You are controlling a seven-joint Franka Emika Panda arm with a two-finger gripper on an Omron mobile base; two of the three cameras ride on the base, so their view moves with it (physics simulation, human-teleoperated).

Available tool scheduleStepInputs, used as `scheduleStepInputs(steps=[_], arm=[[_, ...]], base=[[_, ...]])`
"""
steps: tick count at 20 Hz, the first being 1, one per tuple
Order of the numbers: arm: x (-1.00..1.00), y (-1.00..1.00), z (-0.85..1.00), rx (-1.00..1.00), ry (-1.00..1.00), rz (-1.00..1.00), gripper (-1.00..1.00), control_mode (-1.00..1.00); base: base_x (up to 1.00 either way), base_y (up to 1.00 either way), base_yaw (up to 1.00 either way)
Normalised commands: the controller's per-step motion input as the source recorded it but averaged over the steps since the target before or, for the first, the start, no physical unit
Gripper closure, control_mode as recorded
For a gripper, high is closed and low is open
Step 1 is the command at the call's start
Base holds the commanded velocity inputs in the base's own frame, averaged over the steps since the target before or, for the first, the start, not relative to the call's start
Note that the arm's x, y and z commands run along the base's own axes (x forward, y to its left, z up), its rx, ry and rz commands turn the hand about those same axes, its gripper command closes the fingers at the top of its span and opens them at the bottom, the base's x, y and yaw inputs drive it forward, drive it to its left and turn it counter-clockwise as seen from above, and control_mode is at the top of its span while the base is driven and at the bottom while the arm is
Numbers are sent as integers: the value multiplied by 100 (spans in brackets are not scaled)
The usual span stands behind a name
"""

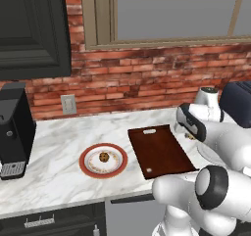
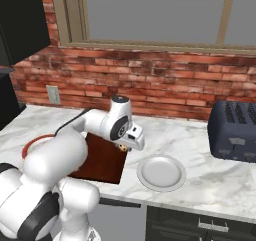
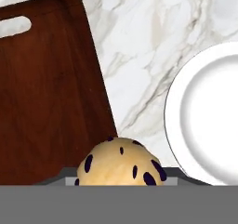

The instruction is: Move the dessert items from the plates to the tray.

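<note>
Gripping a blueberry muffin snugly, the gripper (image 2: 123,146) hangs between white plate (image 2: 161,173) and tray (image 1: 160,151), heading trayward I'd say; the other dessert (image 1: 104,156) waits on the red-rimmed plate (image 1: 87,166), far left.

claw (image 2: 123,146) closed, gripping, arm bent
</note>
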Motion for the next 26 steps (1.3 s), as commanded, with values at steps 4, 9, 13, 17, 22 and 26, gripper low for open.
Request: scheduleStepInputs(steps=[4, 9, 13, 17, 22, 26], arm=[[18, 85, 5, 0, 0, 0, 100, -100], [36, 64, 1, -2, 0, 0, 100, -100], [32, 17, 0, 0, 0, 0, 100, -100], [48, 0, 0, 0, 0, 0, 100, -100], [39, 0, 0, 0, 0, 0, 100, -100], [24, 13, 0, 0, 0, 0, 100, -100]], base=[[0, 0, 0], [0, 0, 0], [0, 0, 0], [0, 0, 0], [0, 0, 0], [0, 0, 0]])
